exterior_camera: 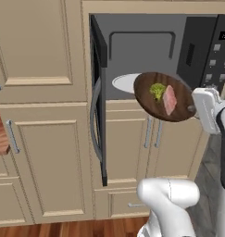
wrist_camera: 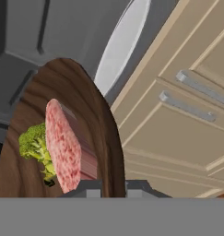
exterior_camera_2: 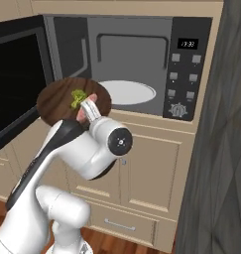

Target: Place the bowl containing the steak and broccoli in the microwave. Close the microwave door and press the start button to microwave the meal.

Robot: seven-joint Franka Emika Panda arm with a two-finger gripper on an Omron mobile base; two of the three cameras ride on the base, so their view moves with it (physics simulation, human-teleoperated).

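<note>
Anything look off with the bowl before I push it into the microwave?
Yes: the bowl hangs tilted in front of the open microwave, held at its rim by the gripper. The steak and broccoli remain inside it, nothing spilled, but the tilt may let them slide.

Even, flat rendered light throughout, no glare or hard shadows; edges look soft and slightly blurred in all views.

Tilted bowl before open microwave
</note>
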